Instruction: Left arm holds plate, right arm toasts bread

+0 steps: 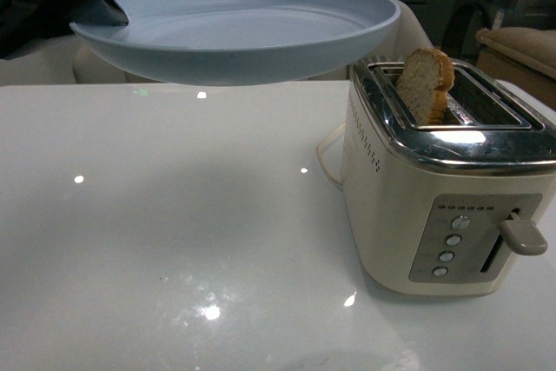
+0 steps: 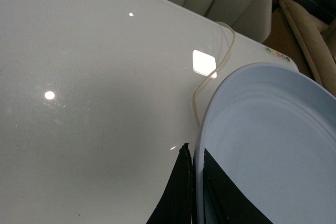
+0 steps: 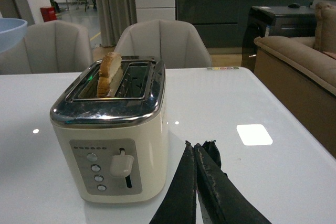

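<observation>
1. The left end effector (image 1: pixel 102 11) is closed on the rim of the plate (image 1: pixel 234 28). In the left wrist view one black jaw is seen on each side of the rim, at the left end effector (image 2: pixel 194 153).
2. The plate (image 2: pixel 262 145) is held level in the air, clear of the white counter (image 1: pixel 174 232), and it extends away from the left end effector toward the toaster (image 1: pixel 391 206).
3. Nothing is seen lying on the plate.
4. The plate edge farthest from the left end effector is near the toaster top. Whether it overhangs the toaster cannot be told.
5. The bread (image 1: pixel 426 84) stands upright in the toaster slot that is nearer the left end effector, with its rounded top well above the chrome.
6. The second slot is seen empty.
7. The right end effector (image 3: pixel 197 148) is closed, its jaws pressed together with nothing between them.
8. The toaster (image 3: pixel 115 145) stands just ahead of the right end effector and is not touched by it. The bread (image 3: pixel 108 72) lies beyond, higher up.
9. The toaster lever (image 3: pixel 122 165) is seen at the upper end of its track.
10. A pale cord (image 2: pixel 210 77) lies on the counter and passes under the plate.
</observation>
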Robot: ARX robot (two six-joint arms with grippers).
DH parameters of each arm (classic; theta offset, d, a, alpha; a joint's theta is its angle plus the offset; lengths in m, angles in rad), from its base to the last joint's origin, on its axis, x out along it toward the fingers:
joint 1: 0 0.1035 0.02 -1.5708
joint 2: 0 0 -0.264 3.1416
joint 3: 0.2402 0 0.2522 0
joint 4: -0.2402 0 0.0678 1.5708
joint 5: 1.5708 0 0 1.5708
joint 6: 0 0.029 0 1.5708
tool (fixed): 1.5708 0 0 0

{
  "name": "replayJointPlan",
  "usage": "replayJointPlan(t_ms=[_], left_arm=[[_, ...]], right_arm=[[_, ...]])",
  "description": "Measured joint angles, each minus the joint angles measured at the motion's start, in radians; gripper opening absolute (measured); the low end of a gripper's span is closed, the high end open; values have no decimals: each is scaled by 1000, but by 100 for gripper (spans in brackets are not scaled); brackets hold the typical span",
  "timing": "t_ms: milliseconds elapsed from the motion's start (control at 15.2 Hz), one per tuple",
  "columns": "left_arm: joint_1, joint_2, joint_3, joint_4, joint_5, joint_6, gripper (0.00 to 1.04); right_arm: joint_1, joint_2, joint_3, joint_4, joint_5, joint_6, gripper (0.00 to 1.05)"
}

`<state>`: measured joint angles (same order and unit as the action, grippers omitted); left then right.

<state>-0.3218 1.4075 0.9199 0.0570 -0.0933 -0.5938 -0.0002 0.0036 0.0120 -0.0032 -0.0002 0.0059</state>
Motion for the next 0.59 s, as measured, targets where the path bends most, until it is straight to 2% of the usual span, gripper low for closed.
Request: replayJointPlan(t_ms=[66,132,461,593], left_arm=[[0,0,0,0,0,0,3],[0,0,0,0,0,0,3],[0,0,0,0,0,0,3],[0,0,0,0,0,0,3]], right_arm=[[0,0,0,0,0,0,2],[0,0,0,0,0,-1,11],[0,0,0,0,0,-1,68],[0,0,0,0,0,-1,93]])
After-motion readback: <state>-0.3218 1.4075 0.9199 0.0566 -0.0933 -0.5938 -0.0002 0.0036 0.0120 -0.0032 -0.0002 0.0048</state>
